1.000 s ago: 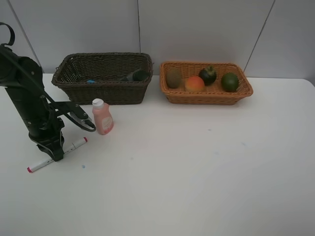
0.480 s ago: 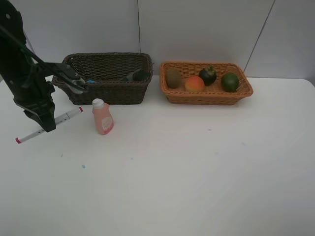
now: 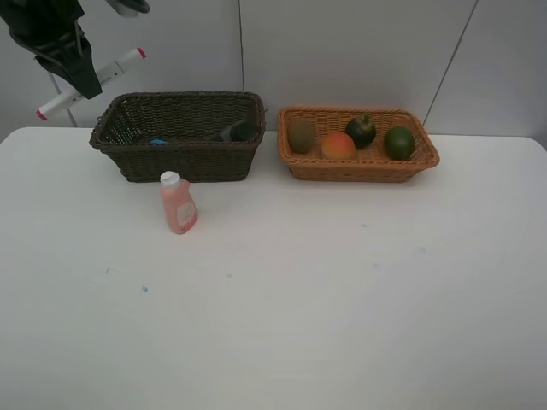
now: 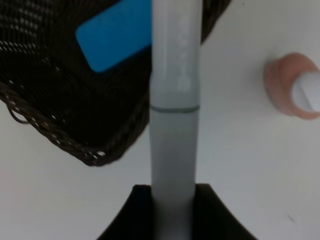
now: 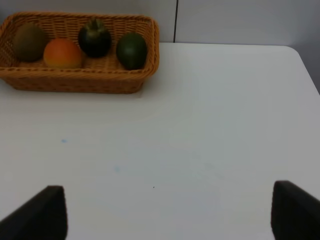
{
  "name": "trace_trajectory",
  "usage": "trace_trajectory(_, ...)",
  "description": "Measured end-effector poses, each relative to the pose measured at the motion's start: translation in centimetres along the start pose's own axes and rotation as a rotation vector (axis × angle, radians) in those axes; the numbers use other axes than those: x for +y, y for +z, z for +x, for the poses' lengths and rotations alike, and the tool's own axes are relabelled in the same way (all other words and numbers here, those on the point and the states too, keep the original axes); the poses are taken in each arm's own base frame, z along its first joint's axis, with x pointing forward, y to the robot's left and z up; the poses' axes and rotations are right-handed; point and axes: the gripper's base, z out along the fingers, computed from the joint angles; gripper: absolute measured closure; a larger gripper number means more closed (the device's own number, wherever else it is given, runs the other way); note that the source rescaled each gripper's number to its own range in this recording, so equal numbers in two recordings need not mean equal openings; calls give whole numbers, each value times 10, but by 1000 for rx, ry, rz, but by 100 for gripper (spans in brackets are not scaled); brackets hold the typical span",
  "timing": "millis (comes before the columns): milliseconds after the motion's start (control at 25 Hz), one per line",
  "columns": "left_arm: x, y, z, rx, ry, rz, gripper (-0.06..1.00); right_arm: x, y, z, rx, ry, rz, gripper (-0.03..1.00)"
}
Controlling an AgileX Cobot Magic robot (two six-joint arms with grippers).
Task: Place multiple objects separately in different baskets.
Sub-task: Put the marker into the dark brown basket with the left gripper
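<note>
Two baskets sit side by side at the back of the white surface (image 3: 342,290). The left tool (image 3: 81,75) hangs high in the air, clamped on the white red-ended marker (image 3: 90,83), which lies tilted across its grip with a red tip sticking out on either side. Below the left tool and a little toward the middle is the dark brown basket (image 3: 179,137); the left wrist view looks down past the marker into it, where a blue flat item (image 4: 114,36) lies on the bottom. A dark object (image 3: 239,131) rests at that basket's end farthest from the left tool, too shadowed to identify. The pink white-capped bottle (image 3: 178,203) stands upright on the surface just in front of the dark brown basket, well below the left tool.

Far across from the left tool, the light orange-tan basket (image 3: 359,166) holds the kiwi (image 3: 300,135), peach (image 3: 338,146), mangosteen (image 3: 361,130) and green fruit (image 3: 398,142) in a row. The right tool (image 5: 170,212) has its fingers (image 5: 47,212) spread wide apart, holding nothing, with that basket ahead of it.
</note>
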Motion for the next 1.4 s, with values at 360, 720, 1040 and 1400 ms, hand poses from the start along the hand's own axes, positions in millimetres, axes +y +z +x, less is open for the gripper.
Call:
trace_trajectory(360,25,75,-51,-103,45,-68,91,0,0,0,0,0,0,-2)
trace_trajectory(720,12,163,-78,-100,77,-22,91,0,0,0,0,0,0,-2)
trace_trajectory(1040,4,197,-70,-51,51,19,91,0,0,0,0,0,0,-2)
trace_trajectory(1400,2,197,-71,-62,16,48,90,0,0,0,0,0,0,-2)
